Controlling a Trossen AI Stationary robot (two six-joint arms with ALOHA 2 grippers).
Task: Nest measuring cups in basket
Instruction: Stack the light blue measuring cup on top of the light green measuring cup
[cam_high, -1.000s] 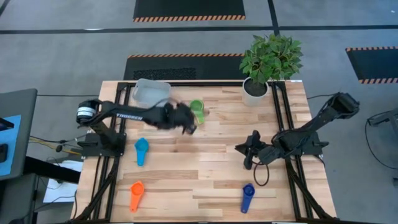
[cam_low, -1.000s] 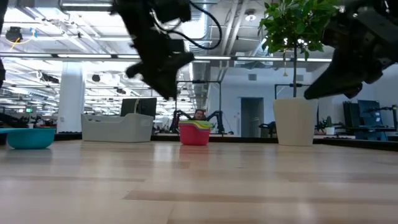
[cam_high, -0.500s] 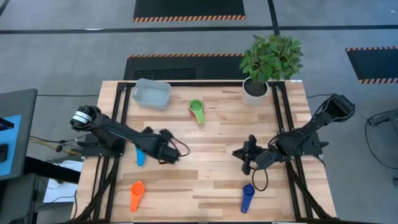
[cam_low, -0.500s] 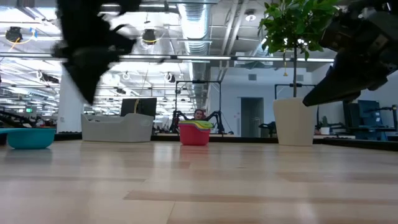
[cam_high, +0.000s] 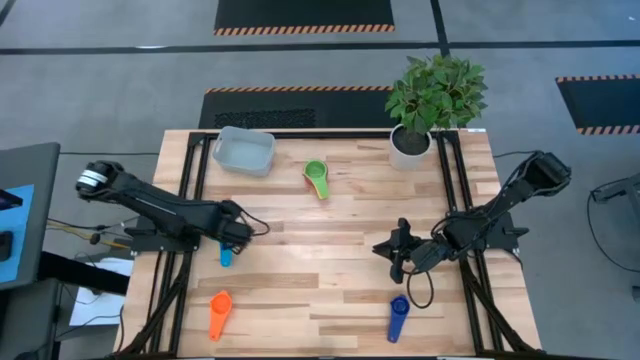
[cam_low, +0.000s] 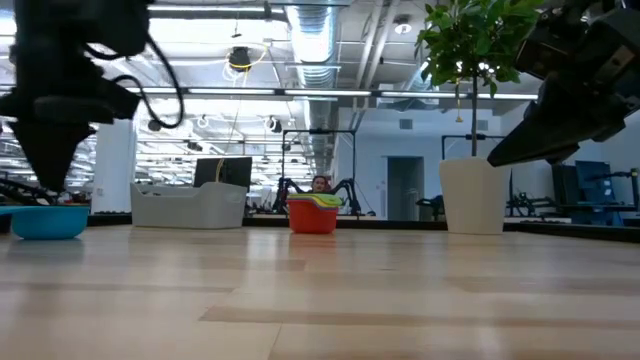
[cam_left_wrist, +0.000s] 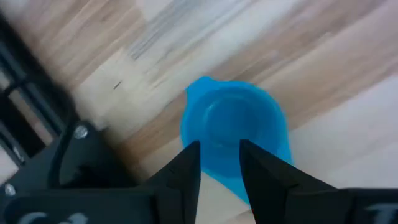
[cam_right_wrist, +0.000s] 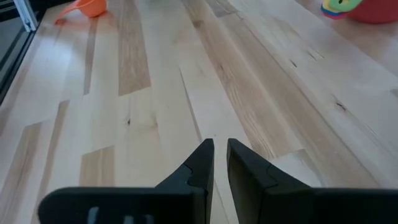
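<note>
A light blue cup (cam_left_wrist: 233, 130) stands on its bowl's base on the table at the near left; in the high view only its handle (cam_high: 225, 257) shows. My left gripper (cam_high: 232, 235) hangs open just above it, fingers pointing down on either side of the bowl's rim (cam_left_wrist: 219, 168). In the low view it stands over the cup (cam_low: 45, 220). A red cup with yellow and green cups nested in it (cam_low: 313, 212) stands at the far middle (cam_high: 317, 178). The basket (cam_high: 244, 150) stands at the far left. My right gripper (cam_high: 395, 250) is slightly open and empty.
An orange cup (cam_high: 218, 312) lies near the front left and a dark blue cup (cam_high: 399, 317) near the front right. A white plant pot (cam_high: 410, 145) stands at the far right. Black frame rails (cam_high: 190, 190) run along both table sides.
My left gripper has swung from beside the green-topped cup stack toward the table's near left and come down over the light blue cup, fingers pointing down. My right gripper has shifted slightly toward the near edge. No cup has moved.
</note>
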